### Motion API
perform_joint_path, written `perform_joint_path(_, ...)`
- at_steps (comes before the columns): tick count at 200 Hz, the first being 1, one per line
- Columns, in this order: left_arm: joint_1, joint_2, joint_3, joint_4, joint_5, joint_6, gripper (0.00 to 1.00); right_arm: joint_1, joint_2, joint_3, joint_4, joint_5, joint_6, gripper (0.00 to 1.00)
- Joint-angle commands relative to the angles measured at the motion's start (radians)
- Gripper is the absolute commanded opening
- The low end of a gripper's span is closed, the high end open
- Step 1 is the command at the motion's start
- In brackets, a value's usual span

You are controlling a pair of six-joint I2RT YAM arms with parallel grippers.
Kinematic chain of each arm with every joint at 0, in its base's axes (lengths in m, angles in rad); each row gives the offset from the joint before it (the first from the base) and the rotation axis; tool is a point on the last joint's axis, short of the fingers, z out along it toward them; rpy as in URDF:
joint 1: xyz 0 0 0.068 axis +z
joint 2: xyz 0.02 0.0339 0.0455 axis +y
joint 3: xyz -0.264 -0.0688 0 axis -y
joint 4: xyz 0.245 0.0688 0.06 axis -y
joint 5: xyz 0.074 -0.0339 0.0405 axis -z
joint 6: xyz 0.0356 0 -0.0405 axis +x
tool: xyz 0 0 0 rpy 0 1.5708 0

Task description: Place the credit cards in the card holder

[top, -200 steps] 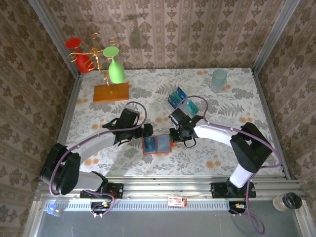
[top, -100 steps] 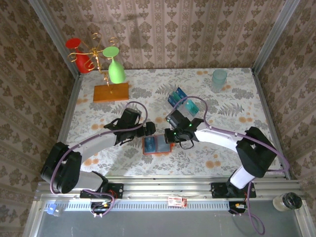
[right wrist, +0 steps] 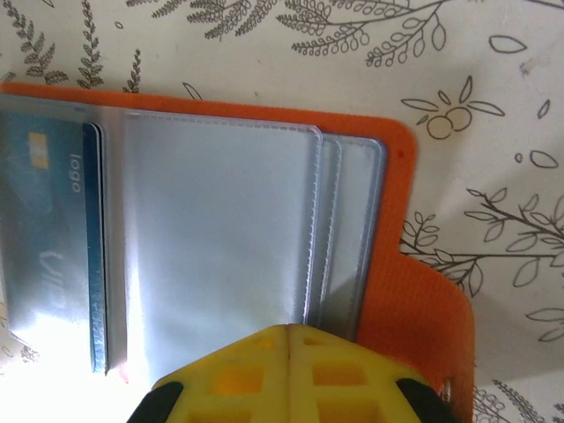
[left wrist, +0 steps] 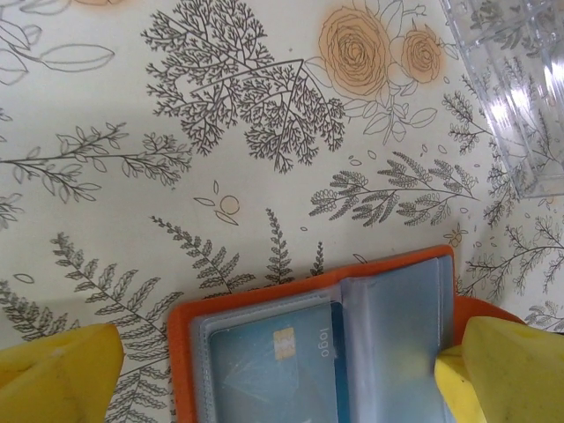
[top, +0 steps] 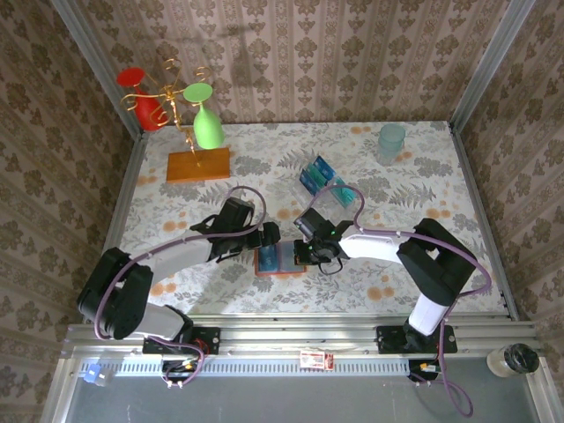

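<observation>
right claw shut over holder | left claw wide astride it | you press the sleeve flat gently, don't drag the card out

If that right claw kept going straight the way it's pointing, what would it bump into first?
Probably the card holder, its empty clear sleeve, right ahead of the shut right gripper; they may be touching.

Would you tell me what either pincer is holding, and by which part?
Left pincer: nothing, open astride the holder. Right pincer: shut over its clear sleeves; a pinch cannot be told.
</observation>
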Motion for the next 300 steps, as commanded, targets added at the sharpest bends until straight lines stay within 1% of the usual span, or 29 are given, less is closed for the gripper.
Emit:
perform_joint_path(1,-0.008,0.019,-0.007,0.027,0.011,-0.018,1.00,-0.001,0.023,-0.035,0.006,0.012,0.025,0.01)
perform_joint_path(109,-0.040,0.088,-0.013,0.061,0.000,-0.033,1.00,0.000,0.025,-0.069,0.034,0.009,0.039,0.00)
perform_joint_path(166,-0.066,0.117,0.005,0.080,0.022,-0.041,1.00,-0.001,0.027,-0.075,0.044,0.006,0.043,0.00)
perform_joint_path(224,-0.074,0.072,0.012,0.109,0.044,-0.069,1.00,0.000,0.029,-0.086,0.054,0.003,0.046,0.00)
perform_joint_path(262,-0.074,0.012,-0.008,0.143,0.056,-0.098,1.00,-0.001,0.035,-0.088,0.060,0.003,0.048,0.00)
perform_joint_path(300,-0.075,-0.038,-0.049,0.242,0.084,-0.160,1.00,-0.001,0.038,-0.089,0.063,0.001,0.049,0.00)
